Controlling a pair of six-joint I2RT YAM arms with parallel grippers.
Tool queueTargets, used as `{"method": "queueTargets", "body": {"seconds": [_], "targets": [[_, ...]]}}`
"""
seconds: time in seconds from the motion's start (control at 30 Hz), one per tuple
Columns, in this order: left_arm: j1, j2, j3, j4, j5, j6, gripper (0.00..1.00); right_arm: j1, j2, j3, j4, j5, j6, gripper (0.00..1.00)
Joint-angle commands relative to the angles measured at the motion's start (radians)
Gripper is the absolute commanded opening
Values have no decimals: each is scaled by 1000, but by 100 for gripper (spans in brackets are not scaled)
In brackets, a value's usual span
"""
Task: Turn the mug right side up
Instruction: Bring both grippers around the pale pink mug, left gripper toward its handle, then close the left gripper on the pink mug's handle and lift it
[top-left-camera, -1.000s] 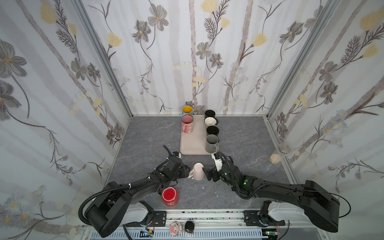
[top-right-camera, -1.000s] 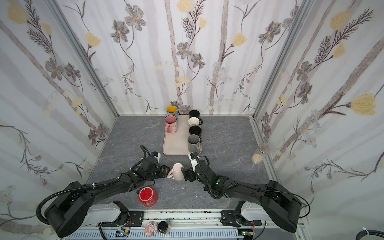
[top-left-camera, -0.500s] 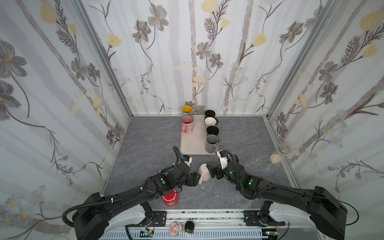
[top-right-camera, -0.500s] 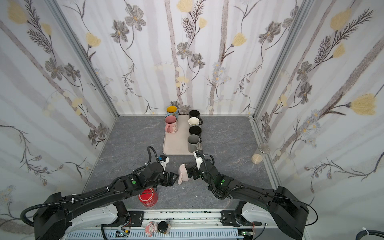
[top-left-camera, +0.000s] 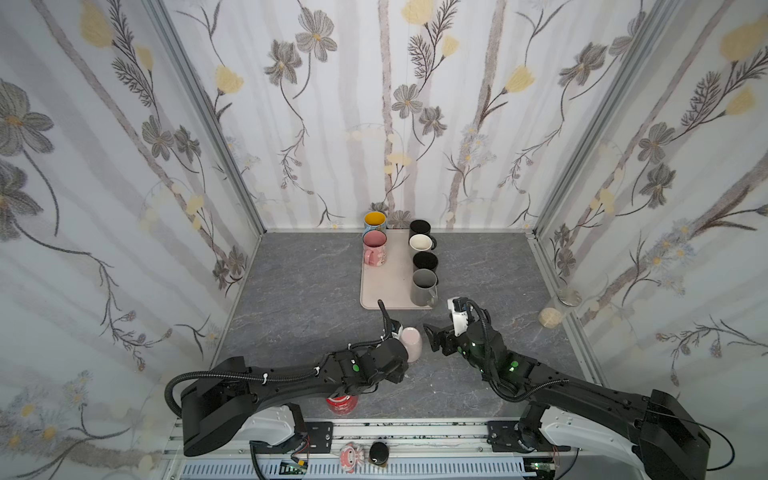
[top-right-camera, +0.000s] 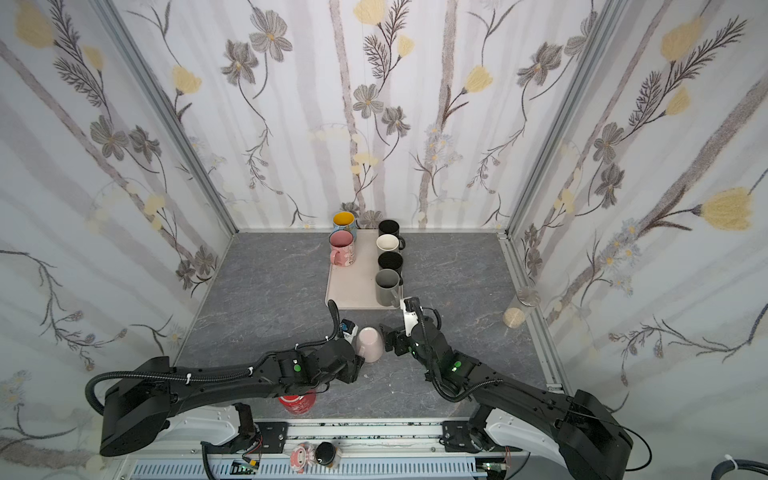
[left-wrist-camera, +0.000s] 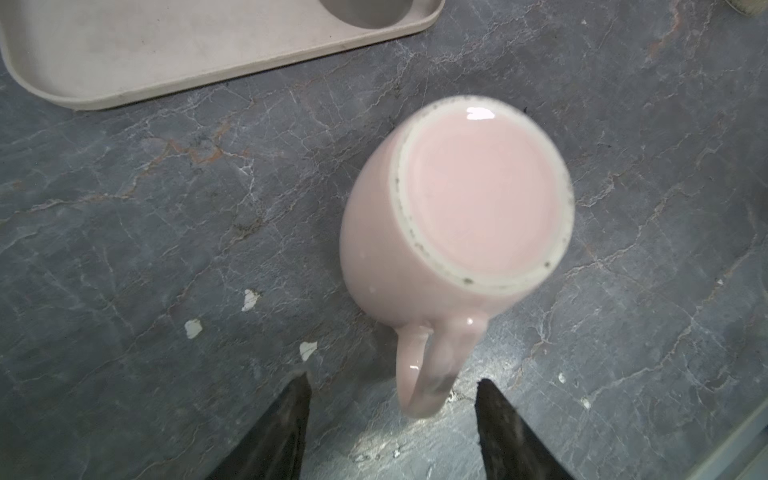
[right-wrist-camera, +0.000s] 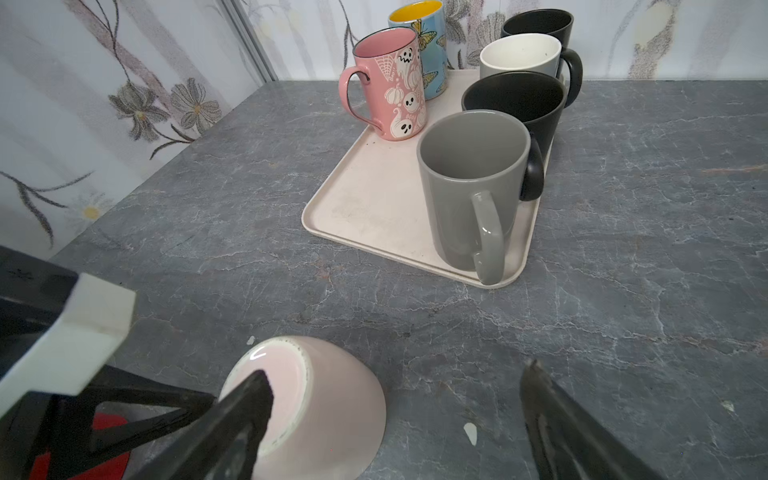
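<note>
- Your left gripper (left-wrist-camera: 392, 379) stands open. Its two matte black, wedge-shaped fingertips (left-wrist-camera: 286, 424) sit on either side of the mug's loop handle (left-wrist-camera: 413, 374). Bare table shows in both gaps, so nothing is clamped.
- Your right gripper (right-wrist-camera: 397, 370) is spread wide and holds nothing. In the right wrist view one black finger crosses in front of the mug's base and the other sits well off to the side. You cannot tell there whether the near finger touches the mug; in both top views its tip is just beside it.
- The pale pink glazed ceramic mug (top-left-camera: 411, 345) stands upside down between the two grippers, mouth on the table and base up, near the tray's front edge but apart from it. Its body is glossy and rounded, widening toward the mouth. One unglazed off-white foot ring (left-wrist-camera: 401, 232), flecked with dark specks, circles the base.
- The dark grey stone-look tabletop (left-wrist-camera: 124, 249) carries pale veins and a few small white chips.
- One matte cream rectangular tray (top-left-camera: 390, 291) with rounded corners and a low rim lies further back.
- You have six upright mugs there, in two rows.
- One row has two: a blue butterfly mug with a yellow inside (top-left-camera: 375, 220) and a pink mug printed with white ghosts (top-left-camera: 375, 247).
- The other row has four: a black mug (top-left-camera: 419, 227), a white-lined mug (top-left-camera: 420, 243), another black mug (top-left-camera: 425, 262) and a plain grey mug (top-left-camera: 424, 286).
- One red cup (top-left-camera: 343, 405) sits at the front edge, mostly hidden under the left arm.
</note>
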Motion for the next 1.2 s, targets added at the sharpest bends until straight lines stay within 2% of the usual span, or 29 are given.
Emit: {"method": "queueTargets", "body": {"seconds": [0.0,0.1,0.27,0.33,0.43,0.5,1.1,1.17], "targets": [[-1,47,32,23,-55,41,55,-2,-12,-6,-7,21,11,93],[-2,74,49,18,-67,57,52,-3,-13,-7,-4,18,14,93],[1,99,49,23,-87,65,35,-4,-5,-11,9,13,18,93],[1,111,47,32,-89,70,35,-5,-2,-9,12,10,19,93],[0,131,52,33,-103,77,42,-4,0,-5,13,4,19,93],[0,135,48,42,-113,83,42,-5,1,-4,13,6,18,93],[0,76,-12,160,-107,148,1,-5,-2,-1,28,-14,19,93],[3,62,-15,168,-112,144,0,-5,-6,2,33,-22,18,93]]}}
